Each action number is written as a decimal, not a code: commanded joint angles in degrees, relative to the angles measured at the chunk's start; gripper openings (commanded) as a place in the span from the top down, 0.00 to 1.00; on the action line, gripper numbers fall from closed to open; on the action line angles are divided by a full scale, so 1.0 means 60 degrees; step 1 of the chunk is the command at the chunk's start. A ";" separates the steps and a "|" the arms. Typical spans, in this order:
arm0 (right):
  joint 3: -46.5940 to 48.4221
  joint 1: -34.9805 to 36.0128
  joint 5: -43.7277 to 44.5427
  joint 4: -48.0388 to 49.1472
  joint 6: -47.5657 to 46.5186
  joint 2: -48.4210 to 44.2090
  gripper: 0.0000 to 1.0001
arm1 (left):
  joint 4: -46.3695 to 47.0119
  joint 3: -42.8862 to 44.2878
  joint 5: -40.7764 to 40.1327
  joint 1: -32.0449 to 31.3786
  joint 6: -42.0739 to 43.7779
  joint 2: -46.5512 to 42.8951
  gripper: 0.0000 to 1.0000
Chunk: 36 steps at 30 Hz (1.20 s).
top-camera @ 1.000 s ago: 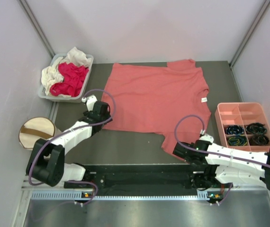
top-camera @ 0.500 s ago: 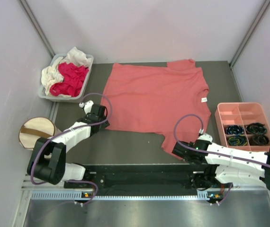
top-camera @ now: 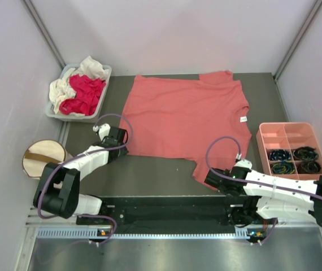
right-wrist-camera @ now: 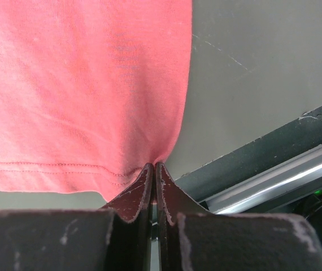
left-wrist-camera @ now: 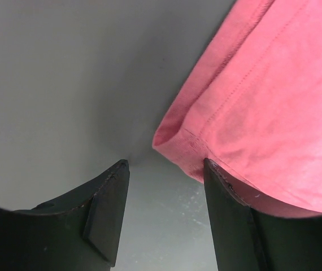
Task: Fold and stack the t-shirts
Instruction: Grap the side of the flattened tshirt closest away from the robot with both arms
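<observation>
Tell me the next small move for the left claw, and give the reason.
Probably nudge the left claw forward and close it on the corner of the pink shirt. It is open low over the table, and that hemmed corner lies just ahead of its gap, unpinched. The right claw is already shut on another edge of the shirt, so both arms could then lift for a fold.

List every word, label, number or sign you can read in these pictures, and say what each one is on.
Nothing can be read in any view.
Small white label at the edge of the pink shirt: too small to read.
No print, brand or number shows anywhere else.
</observation>
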 commanded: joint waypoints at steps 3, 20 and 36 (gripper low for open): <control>0.0312 0.0133 0.0127 -0.0123 -0.0041 -0.0125 1.00 | 0.0176 0.0311 -0.0370 0.0045 -0.0008 0.0356 0.40; 0.0268 0.0133 0.0112 -0.0094 -0.0041 -0.0140 1.00 | 0.0455 0.0502 -0.0253 0.0045 0.0050 0.0898 1.00; 0.2772 0.0148 0.1034 -0.3358 -0.0363 -0.1237 1.00 | -0.1449 0.0489 -0.0664 0.0045 0.0636 -0.2119 1.00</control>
